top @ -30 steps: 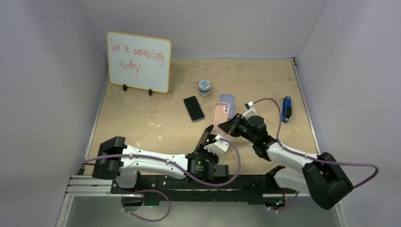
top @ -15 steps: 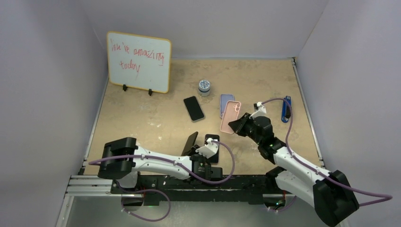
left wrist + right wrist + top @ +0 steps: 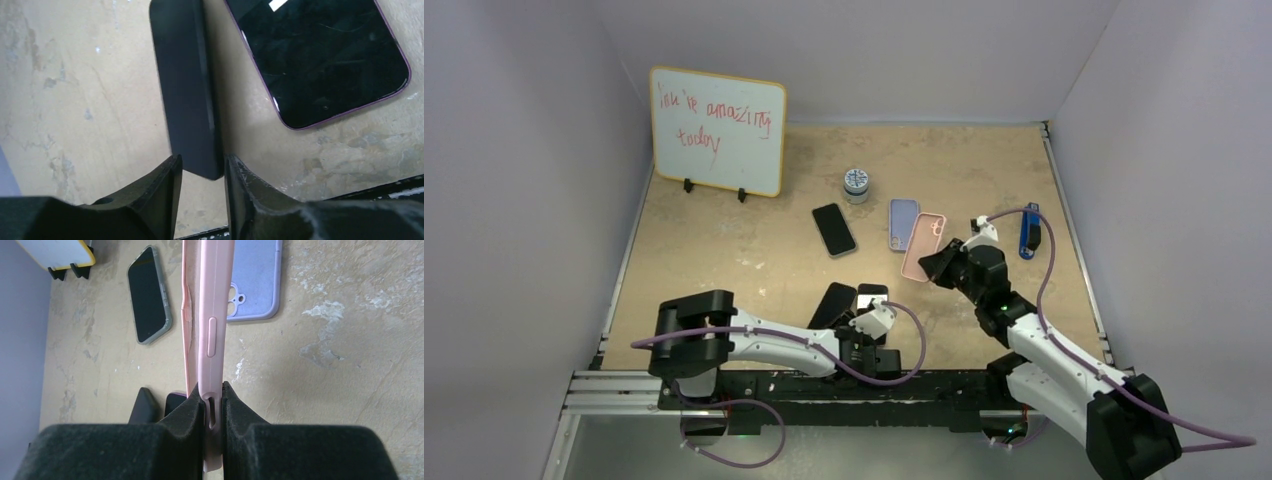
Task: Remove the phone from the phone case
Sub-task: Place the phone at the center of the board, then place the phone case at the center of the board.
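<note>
The bench (image 3: 724,270) shows a job that looks all but done from where I stand. Out at about 3 o'clock, the right gripper (image 3: 212,396) is clamped on the bottom edge of the pink case (image 3: 216,315) and holds it on edge, seemingly clear of the bench. The case looks thin and empty, one side bowing loose with nothing dark filling it.

The phone (image 3: 320,55) lies flat and screen up at 6 o'clock, by the near edge, bare but for its own purple rim and well apart from the case. I don't take it for the one that belongs to that case, though I cannot be sure. A second phone (image 3: 834,229) lies nearer the middle, and a lilac case (image 3: 903,222) lies at about 1 o'clock.

Just at 9 o'clock of the phone is a black slab (image 3: 187,85), still tilted up on its long edge; what it is I cannot tell. The left gripper (image 3: 202,162) hangs low at the slab's near end, fingers a little apart, with that end right at their tips. Whether they touch it I cannot make out.

What is left, I'd judge, is setting the case down and drawing both arms clear.
</note>
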Action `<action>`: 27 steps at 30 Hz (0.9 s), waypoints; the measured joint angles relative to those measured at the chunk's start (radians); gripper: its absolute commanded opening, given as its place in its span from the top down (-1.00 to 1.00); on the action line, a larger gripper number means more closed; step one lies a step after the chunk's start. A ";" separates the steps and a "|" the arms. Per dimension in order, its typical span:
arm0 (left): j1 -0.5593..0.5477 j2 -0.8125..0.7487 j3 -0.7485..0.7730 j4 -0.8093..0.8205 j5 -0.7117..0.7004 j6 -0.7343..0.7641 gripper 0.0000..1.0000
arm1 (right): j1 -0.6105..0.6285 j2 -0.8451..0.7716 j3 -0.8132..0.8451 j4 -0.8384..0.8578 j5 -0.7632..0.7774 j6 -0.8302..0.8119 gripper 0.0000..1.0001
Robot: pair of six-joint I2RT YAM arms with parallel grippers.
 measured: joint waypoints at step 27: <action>0.297 -0.527 -0.297 0.400 0.311 0.157 -0.64 | -0.420 0.488 0.317 -0.103 -0.300 -0.261 0.89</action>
